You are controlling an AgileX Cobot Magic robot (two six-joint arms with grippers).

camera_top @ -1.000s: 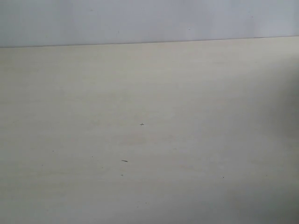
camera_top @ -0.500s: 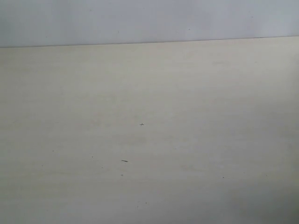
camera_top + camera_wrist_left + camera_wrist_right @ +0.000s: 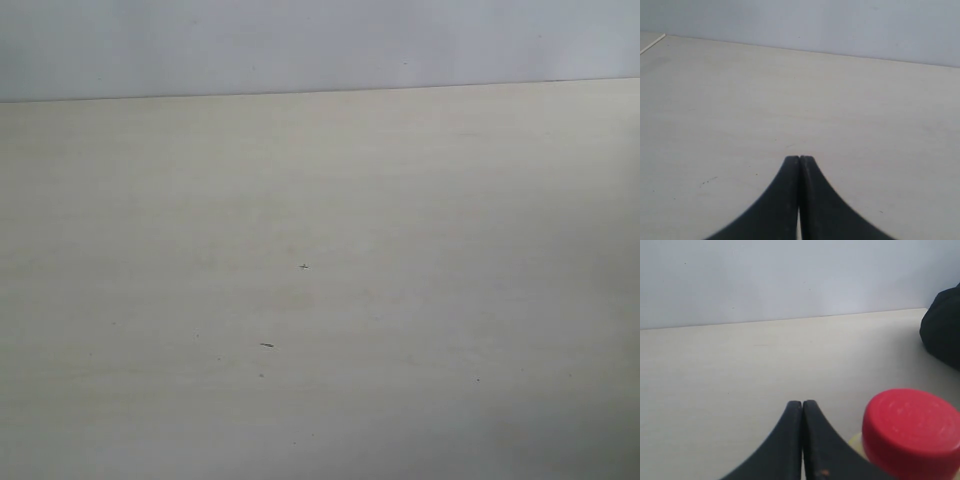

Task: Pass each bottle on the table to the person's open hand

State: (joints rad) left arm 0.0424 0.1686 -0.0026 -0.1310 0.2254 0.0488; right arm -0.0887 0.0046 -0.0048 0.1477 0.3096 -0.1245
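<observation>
Progress hard to gauge: in sight only one small plastic bottle [image 3: 910, 432], round red cap over a trace of yellow, just beside the black right gripper [image 3: 802, 404], not grasped. Pinched shut on nothing there, likewise at the black left gripper [image 3: 799, 160]. No open hand visible; this handover judged outstanding. Ahead of both tools: pale beige wood-grain table [image 3: 400, 250], plain grey-white wall [image 3: 300, 40]. Beyond the bottle, a black rounded shape [image 3: 942, 330], unidentifiable.

The left gripper [image 3: 799, 159] is closed, its two dark fingers [image 3: 780, 200] curving in until the tips press flat against each other. It is poised over the worktop [image 3: 865, 100] and points towards the far edge. The right gripper [image 3: 803, 403] is closed the same way, black fingers [image 3: 785, 445] touching at the tips, and likewise aims at the far edge.
</observation>
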